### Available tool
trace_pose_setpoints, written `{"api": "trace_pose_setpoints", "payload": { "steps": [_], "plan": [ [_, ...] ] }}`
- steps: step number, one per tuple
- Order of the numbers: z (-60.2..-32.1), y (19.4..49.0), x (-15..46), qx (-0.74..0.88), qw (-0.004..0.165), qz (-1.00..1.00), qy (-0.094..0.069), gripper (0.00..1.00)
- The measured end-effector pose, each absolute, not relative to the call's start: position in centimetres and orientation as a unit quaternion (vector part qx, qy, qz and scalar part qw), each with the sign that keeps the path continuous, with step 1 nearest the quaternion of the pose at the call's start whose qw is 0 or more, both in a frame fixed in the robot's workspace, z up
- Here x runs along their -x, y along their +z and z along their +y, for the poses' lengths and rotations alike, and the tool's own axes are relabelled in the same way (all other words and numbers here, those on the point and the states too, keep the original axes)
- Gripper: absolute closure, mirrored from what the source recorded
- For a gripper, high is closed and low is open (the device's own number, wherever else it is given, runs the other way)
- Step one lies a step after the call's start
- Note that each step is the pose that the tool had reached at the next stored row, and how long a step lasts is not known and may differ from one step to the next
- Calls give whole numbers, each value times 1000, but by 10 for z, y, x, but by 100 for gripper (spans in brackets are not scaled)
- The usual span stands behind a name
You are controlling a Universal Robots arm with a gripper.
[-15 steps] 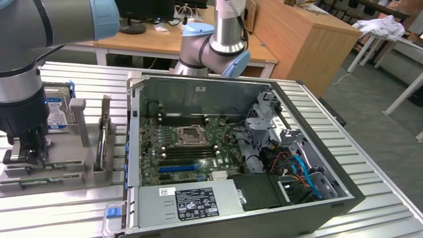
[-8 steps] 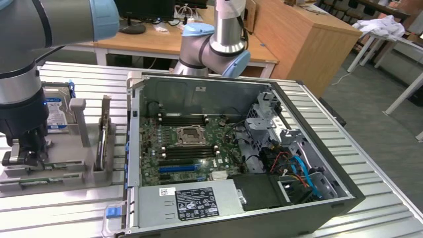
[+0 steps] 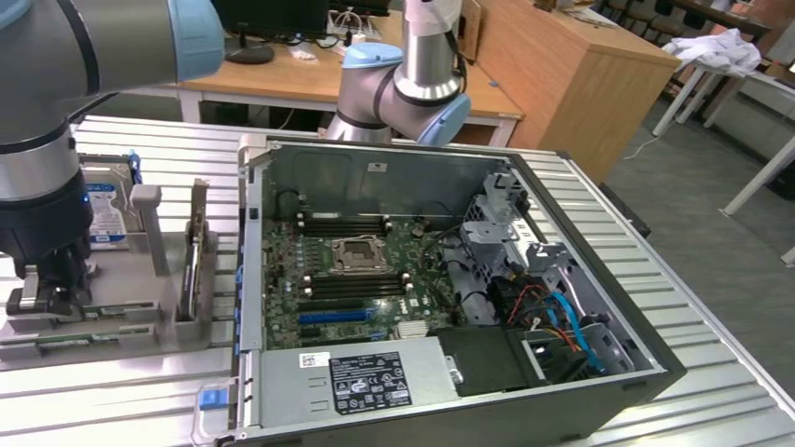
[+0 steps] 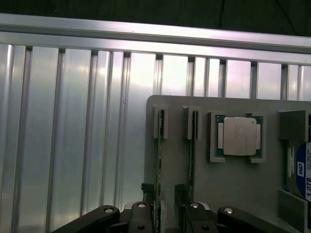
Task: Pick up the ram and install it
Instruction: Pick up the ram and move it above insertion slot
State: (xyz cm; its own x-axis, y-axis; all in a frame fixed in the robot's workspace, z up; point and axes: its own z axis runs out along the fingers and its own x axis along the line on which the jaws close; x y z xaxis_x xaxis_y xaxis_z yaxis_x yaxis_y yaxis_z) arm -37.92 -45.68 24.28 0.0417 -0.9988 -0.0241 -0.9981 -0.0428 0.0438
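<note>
The gripper [image 4: 164,196] holds its jaws partly open, with the ram [image 4: 159,155] standing on edge between them in 1 of 2 slots of the gray holder [image 4: 228,189]. In the exterior view, the holder sits at 9 o'clock from the open computer case [image 3: 316,177].

"WD" and a cut-off "1.0T" read on the blue-and-white label of a silver hard drive [image 4: 302,177]; the grey power-supply box's sticker [image 3: 369,377] is illegible.
</note>
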Motion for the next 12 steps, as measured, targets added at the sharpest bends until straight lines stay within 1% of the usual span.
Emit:
{"api": "trace_pose_setpoints", "payload": {
  "steps": [12],
  "plan": [
    [-457,236,379,-722,7,-692,-24,69]
  ]
}}
